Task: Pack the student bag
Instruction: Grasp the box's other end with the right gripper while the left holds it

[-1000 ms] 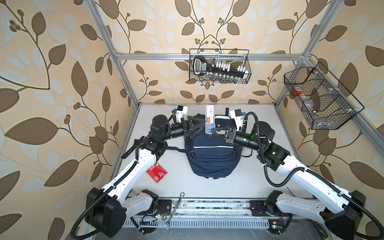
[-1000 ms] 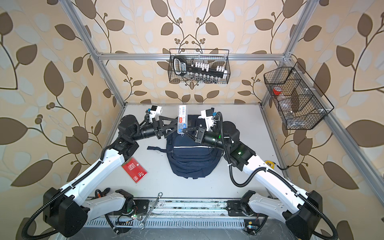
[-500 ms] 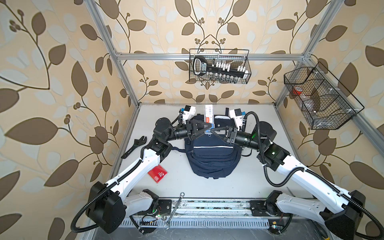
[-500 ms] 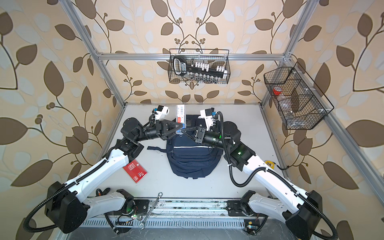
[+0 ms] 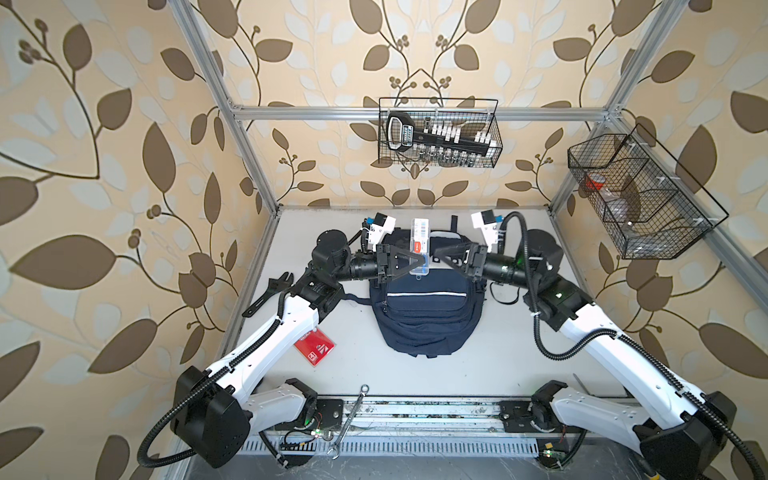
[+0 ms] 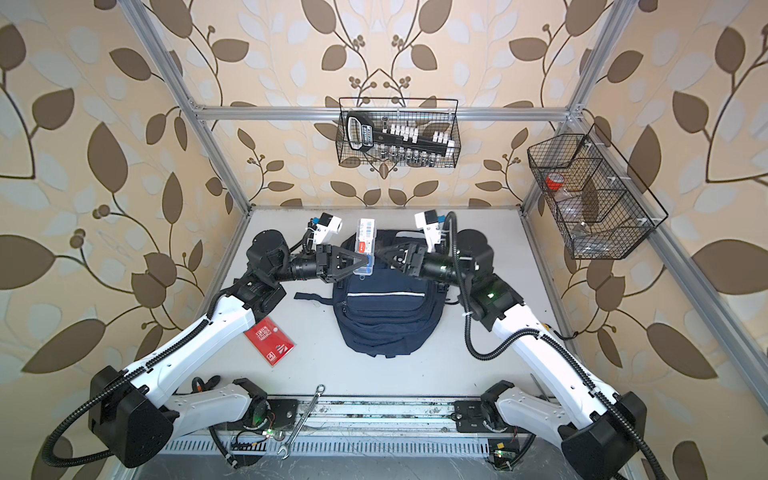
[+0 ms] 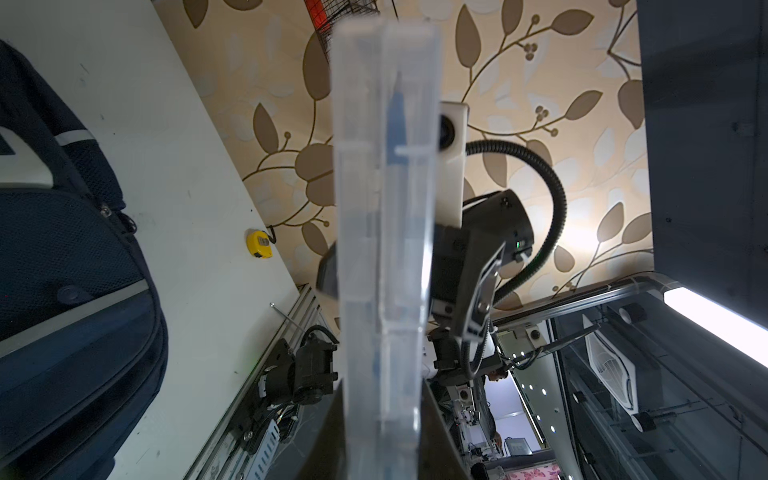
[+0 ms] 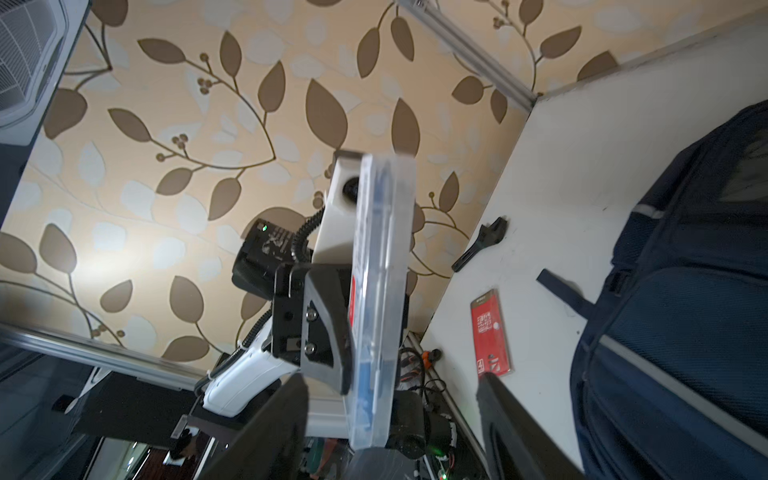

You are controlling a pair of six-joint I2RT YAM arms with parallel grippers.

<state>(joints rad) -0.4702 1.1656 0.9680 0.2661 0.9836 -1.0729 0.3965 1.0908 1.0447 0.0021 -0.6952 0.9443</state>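
Your left gripper (image 5: 419, 261) is clamped on a clear plastic case (image 5: 419, 248), which stands on edge above the top end of the student bag (image 5: 428, 320). Your right gripper (image 5: 439, 252) has its jaws open and has backed off to the right of that case, which is no longer between them. Inside the slim, hard, see-through case lies a long blue pen-like thing (image 7: 392, 174), and a barcode label (image 6: 365, 227) with a red band covers its face. The bag, soft navy woven fabric with a white reflective stripe, lies flat and front up on the white table (image 5: 498, 365) between your arms. The wire basket (image 5: 438, 104) on the back wall holds a black rail of metal sockets (image 5: 457, 139). The compartmented wire basket (image 5: 665, 232) on the right wall holds something red (image 5: 595, 183), too small to name
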